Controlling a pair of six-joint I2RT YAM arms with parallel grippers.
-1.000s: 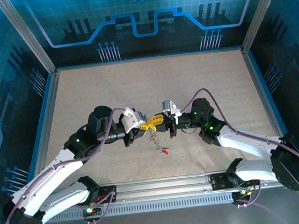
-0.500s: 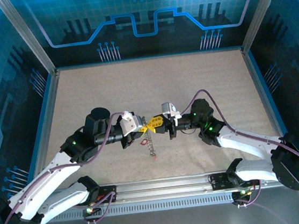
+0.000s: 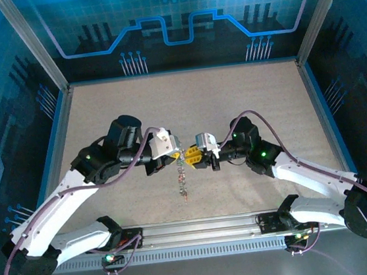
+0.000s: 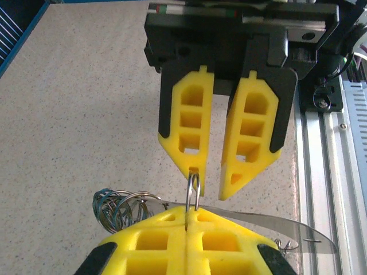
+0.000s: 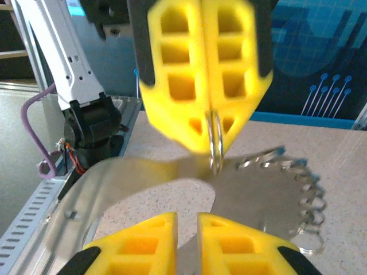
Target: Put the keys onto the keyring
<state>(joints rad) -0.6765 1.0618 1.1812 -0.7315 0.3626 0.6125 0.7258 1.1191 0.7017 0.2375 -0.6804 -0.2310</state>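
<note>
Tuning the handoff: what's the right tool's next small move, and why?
Probably nudge the right tool sideways until its gap centres on the keyring: the left tool is shut on it, but the right tool's slightly open jaws have it at one fingertip, not between them.

Speckled beige tabletop (image 3: 186,104) enclosed by blue circuit-patterned wall panels (image 3: 170,19), framed by aluminium corner posts (image 3: 27,42); a slotted metal rail (image 3: 201,232) borders the near edge.

Two claws: left claw (image 4: 189,213), right claw (image 4: 211,182). One keyring (image 4: 287,229), one small ring (image 4: 193,192), one chain of rings (image 3: 182,181).
</note>
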